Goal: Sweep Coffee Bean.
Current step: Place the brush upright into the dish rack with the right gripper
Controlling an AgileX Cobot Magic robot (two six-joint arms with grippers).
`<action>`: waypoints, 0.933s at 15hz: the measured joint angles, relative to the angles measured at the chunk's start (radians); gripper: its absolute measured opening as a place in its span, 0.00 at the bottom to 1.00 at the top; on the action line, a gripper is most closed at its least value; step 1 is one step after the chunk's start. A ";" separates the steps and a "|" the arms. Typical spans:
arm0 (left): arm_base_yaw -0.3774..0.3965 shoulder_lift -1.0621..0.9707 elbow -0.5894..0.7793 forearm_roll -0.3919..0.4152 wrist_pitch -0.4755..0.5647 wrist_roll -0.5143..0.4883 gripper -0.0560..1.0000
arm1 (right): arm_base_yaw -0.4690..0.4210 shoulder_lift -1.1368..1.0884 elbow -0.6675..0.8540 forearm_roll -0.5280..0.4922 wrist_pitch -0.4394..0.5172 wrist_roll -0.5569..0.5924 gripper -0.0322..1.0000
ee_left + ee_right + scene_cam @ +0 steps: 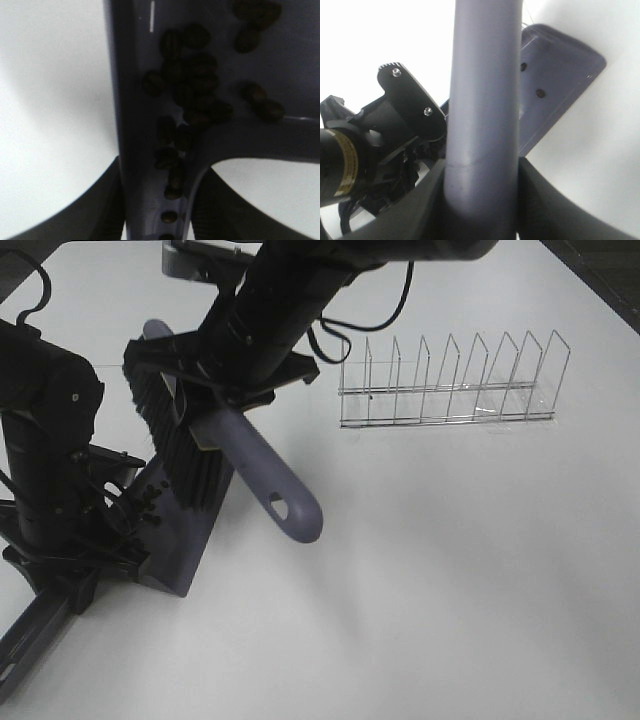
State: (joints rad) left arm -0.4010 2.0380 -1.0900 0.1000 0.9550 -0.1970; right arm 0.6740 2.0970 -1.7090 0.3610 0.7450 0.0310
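The purple dustpan (188, 545) rests on the white table at the left, with several dark coffee beans (152, 502) in it. My left gripper (118, 538) is shut on the dustpan's handle. In the left wrist view the coffee beans (196, 85) lie piled against the dustpan's wall (129, 100), between my left gripper's (157, 202) jaws. My right gripper (215, 400) reaches across and is shut on the purple brush handle (268, 478). The black bristles (178, 445) hang just over the dustpan. The right wrist view shows my right gripper (482, 200) on the handle (485, 100), and the dustpan (557, 80) with two beans (538, 93).
A wire rack (450, 380) with several upright dividers stands at the back right of the white table (450, 590). The left arm's black wrist and gripper are at the left edge. The left arm also shows in the right wrist view (370, 150).
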 joint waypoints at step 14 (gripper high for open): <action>0.227 0.003 0.000 -0.129 0.025 0.102 0.37 | -0.008 -0.555 0.373 -0.465 0.407 0.207 0.34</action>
State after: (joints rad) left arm -0.1740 2.0410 -1.0900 -0.0290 0.9800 -0.0950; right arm 0.6660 1.5420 -1.3360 -0.1040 1.1520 0.2380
